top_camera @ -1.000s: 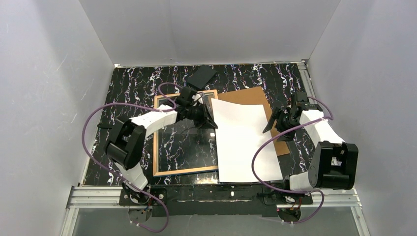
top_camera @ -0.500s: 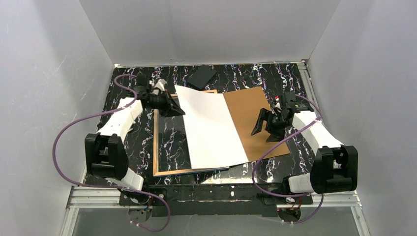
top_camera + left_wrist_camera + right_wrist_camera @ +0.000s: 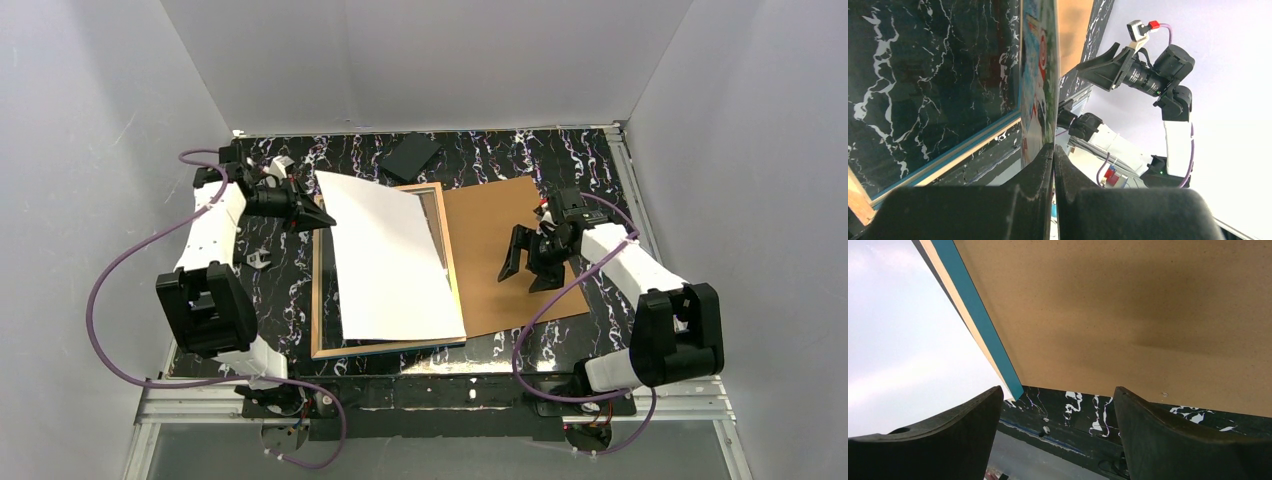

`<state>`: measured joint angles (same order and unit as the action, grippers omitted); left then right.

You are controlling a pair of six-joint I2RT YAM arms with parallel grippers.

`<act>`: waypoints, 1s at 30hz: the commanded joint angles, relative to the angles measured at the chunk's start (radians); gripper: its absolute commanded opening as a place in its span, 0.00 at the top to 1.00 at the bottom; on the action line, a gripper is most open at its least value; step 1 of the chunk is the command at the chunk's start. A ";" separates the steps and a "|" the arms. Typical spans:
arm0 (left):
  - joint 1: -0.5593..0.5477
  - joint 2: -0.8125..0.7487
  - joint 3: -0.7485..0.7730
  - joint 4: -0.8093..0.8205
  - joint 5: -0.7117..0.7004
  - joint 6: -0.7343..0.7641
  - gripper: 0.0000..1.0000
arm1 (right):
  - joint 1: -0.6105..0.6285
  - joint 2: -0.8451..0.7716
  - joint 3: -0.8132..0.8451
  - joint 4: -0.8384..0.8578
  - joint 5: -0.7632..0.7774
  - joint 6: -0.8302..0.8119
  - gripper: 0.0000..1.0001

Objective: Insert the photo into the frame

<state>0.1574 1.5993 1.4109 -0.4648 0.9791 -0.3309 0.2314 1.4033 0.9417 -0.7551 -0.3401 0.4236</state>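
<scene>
The left hand (image 3: 320,219) pinches the photo (image 3: 390,260) by a far corner, white back up, over the frame (image 3: 317,300). The right hand (image 3: 525,268) hovers wide open above the backing board (image 3: 490,215).

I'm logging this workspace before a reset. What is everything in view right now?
photo: one, white back up, slanted over the frame
frame: one, tan wood with a blue edge and glass, left-centre of the table
backing board: one, brown, flat beside the frame on its right
slab: one, black, small, far side of the table
small object: one, pale, left of the frame; too small to identify
table: one, black with white marbling
walls: three, white, around the table
cables: two, purple, one per arm
left gripper: one, black, shut on the photo's left edge
right gripper: one, black, open above the backing board
</scene>
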 commanded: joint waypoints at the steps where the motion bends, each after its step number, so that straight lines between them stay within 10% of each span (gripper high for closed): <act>1: 0.027 0.001 0.050 -0.191 0.033 0.099 1.00 | 0.022 0.015 0.027 0.020 -0.012 0.009 0.11; 11: 0.029 0.147 0.234 -0.365 0.012 0.218 1.00 | 0.041 0.047 0.031 0.020 -0.013 0.005 0.11; 30: -0.019 0.209 0.190 -0.212 -0.047 0.128 1.00 | 0.066 0.068 0.051 0.011 -0.014 0.001 0.12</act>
<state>0.1390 1.8114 1.6276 -0.6537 0.9249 -0.1520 0.2893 1.4685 0.9539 -0.7502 -0.3431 0.4267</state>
